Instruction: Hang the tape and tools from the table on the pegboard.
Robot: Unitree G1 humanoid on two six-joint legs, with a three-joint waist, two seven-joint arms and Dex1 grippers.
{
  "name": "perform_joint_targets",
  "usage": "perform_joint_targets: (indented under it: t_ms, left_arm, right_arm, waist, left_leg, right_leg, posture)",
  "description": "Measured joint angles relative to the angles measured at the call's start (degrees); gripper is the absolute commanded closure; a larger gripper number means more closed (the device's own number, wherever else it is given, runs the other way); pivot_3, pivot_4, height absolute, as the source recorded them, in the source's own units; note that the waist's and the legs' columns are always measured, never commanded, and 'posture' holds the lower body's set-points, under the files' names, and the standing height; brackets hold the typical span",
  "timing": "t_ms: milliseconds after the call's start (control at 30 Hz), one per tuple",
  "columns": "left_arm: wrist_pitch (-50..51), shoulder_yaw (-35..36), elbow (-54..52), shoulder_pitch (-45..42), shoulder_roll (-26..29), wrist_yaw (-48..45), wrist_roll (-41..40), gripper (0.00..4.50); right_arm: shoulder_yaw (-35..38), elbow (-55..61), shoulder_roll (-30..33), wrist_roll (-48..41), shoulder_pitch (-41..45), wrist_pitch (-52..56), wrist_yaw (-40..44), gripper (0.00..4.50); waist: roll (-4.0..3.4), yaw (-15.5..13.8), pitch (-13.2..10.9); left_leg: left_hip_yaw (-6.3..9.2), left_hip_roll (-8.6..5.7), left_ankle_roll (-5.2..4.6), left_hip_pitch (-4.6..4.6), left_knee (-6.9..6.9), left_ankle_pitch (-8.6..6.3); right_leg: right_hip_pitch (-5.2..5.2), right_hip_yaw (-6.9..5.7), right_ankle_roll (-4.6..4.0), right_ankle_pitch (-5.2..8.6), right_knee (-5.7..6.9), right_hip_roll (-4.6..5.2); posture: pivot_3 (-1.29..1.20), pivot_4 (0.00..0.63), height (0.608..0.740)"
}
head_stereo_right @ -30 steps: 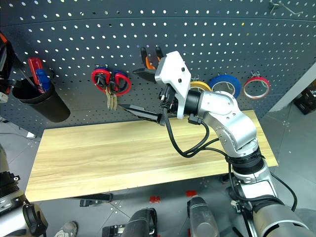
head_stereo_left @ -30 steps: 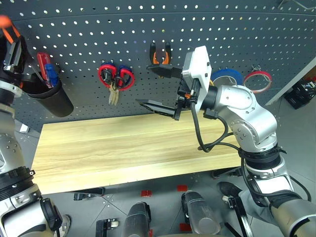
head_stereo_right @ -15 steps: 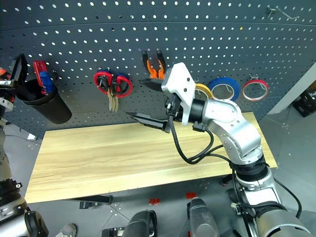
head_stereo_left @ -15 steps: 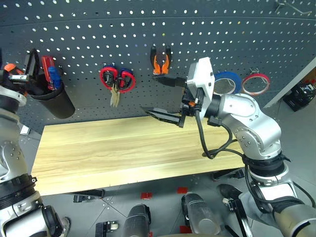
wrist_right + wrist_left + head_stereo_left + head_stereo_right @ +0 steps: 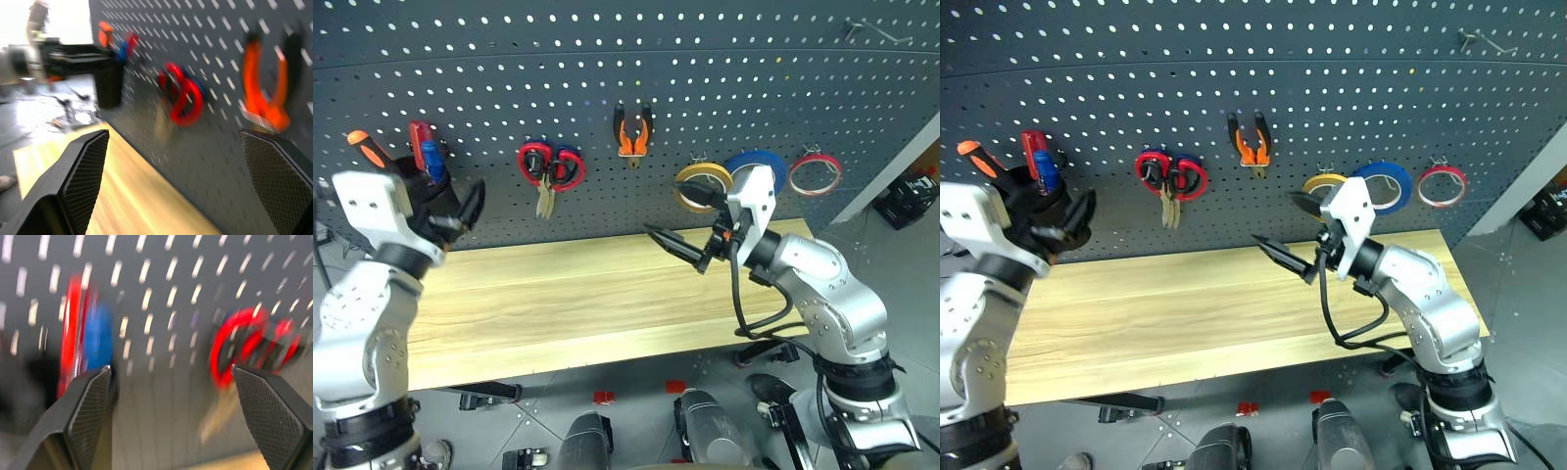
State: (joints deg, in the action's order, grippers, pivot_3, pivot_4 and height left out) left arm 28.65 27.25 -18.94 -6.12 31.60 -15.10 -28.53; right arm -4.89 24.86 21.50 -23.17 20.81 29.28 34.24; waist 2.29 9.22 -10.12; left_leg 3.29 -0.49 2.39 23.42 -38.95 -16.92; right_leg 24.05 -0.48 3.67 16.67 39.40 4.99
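The pegboard [image 5: 509, 59] carries the orange-black pliers [image 5: 632, 132] and the tan-yellow tape [image 5: 699, 186], each on a hook. An orange-black screwdriver [image 5: 364, 148] stands up from a black cup [image 5: 1053, 211] on the pegboard's left side. My left gripper [image 5: 450, 217] hangs open and empty just in front of that cup. My right gripper [image 5: 683, 221] is open and empty, over the back edge of the table [image 5: 558, 294], just in front of and below the tape. In the right wrist view the pliers [image 5: 264, 83] hang above its right finger.
Red-handled scissors [image 5: 548, 164] hang between the cup and the pliers. A blue roll [image 5: 762, 168] and a thin red roll [image 5: 816, 173] hang right of the tape. Red and blue handles [image 5: 83, 338] stick out of the cup. The pegboard ends at the right.
Both arms have come down and back from the pegboard. The left gripper opened and left the screwdriver in the cup. The right gripper moved right, uncovering the pliers and tape. The camera tilted too.
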Motion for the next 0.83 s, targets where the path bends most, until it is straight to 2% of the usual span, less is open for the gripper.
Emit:
perform_joint_targets:
  t_ms: [233, 367, 500, 600, 833]
  left_arm:
    - [2.1, -2.2, 0.4, 6.6, -5.7, 6.0, 5.1, 0.34]
    - [-0.2, -2.3, 0.6, 7.9, -7.9, 5.6, 5.7, 0.34]
    - [-3.0, -2.2, 3.1, 9.8, -9.9, 5.9, 7.2, 0.34]
    - [-5.2, -2.1, 4.6, 11.5, -12.5, 6.6, 8.0, 0.34]
    - [-9.5, -2.1, 7.4, 12.2, -14.3, 6.9, 8.5, 0.34]
  right_arm:
    - [1.6, -8.8, -0.8, 7.3, -11.4, -7.9, -5.8, 0.00]
    - [4.3, -15.3, -1.7, 10.8, -14.8, -14.1, -9.6, 0.00]
    - [6.9, -24.2, -1.8, 14.5, -16.5, -20.6, -13.6, 0.00]
    - [8.8, -30.0, -2.3, 16.9, -17.4, -24.9, -17.1, 0.00]
    - [9.1, -33.0, -3.4, 17.4, -18.1, -27.2, -16.6, 0.00]
  waist:
    - [-0.08, -1.2, 1.3]
    - [-0.26, -2.0, 2.1]
    - [-0.69, -2.8, 2.9]
    - [-0.72, -3.1, 3.4]
    - [-0.89, -3.2, 4.5]
  left_leg:
    - [-0.12, -0.03, -0.03, -0.10, -0.01, -0.02]
    - [-0.15, -0.03, -0.22, -0.65, 0.04, -0.14]
    - [-0.44, -0.08, -0.31, -0.85, 0.05, -0.20]
    - [-0.55, -0.11, -0.33, -0.91, 0.07, -0.21]
    - [-0.74, -0.09, -0.37, -1.08, 0.07, -0.24]
  right_leg:
    - [-0.12, 0.15, 0.00, 0.00, -0.34, 0.00]
    - [-0.75, 0.15, 0.00, 0.00, -0.47, 0.00]
    - [-0.82, 0.49, 0.00, 0.01, -0.48, -0.01]
    - [-0.83, 0.71, 0.00, 0.01, -0.47, -0.01]
    - [-0.87, 1.02, 0.00, 0.01, -0.45, -0.09]
  posture:
    - [-0.13, 0.111, 0.740]
    - [-0.13, 0.099, 0.740]
    - [-0.13, 0.089, 0.740]
    - [-0.13, 0.084, 0.740]
    - [-0.13, 0.077, 0.740]
